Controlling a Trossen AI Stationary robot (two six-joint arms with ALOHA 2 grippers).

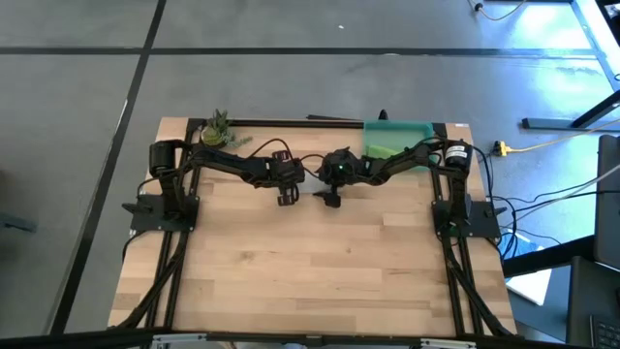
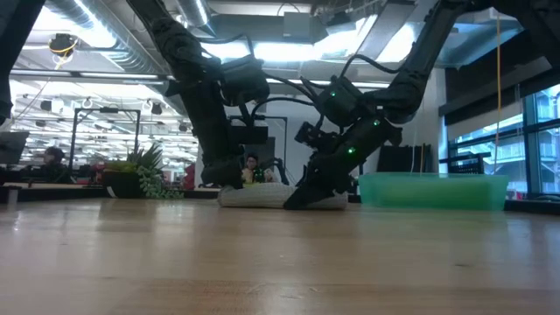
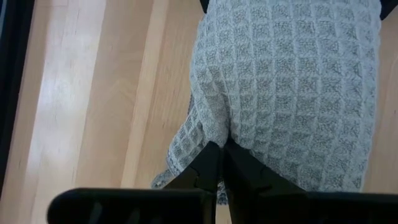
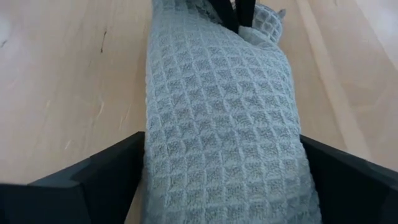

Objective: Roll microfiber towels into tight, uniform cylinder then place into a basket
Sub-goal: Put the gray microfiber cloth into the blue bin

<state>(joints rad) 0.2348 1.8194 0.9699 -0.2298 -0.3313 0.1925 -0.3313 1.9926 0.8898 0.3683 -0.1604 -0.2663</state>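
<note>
Grey waffle-weave towel (image 4: 224, 130) lying rolled lengthwise on the wooden surface (image 1: 320, 271), near the far edge, between the two arms. Seen in the low view as a low pale roll (image 2: 262, 196) flat on the wood.

Left hand (image 3: 219, 163) pinched together on one end of the grey towel, fingertips nipping a fold of the cloth; in the high view placed left of centre (image 1: 287, 196), in the low view mostly hidden behind its own arm.

Right hand (image 4: 224, 180) (image 1: 329, 197) spread wide, one finger on each side of the rolled towel, straddling the other end; whether pressing the cloth or merely flanking it cannot be told. In the high view just right of the left hand, down at the surface in the low view (image 2: 302, 199).

Teal-green basket (image 1: 426, 129) at the far right corner of the surface, well apart from the grey towel, with a lime green towel (image 1: 389, 150) lying inside. Low view showing only the translucent basket wall (image 2: 433, 191).

Small potted plant (image 1: 217, 128) at the far left corner.
</note>
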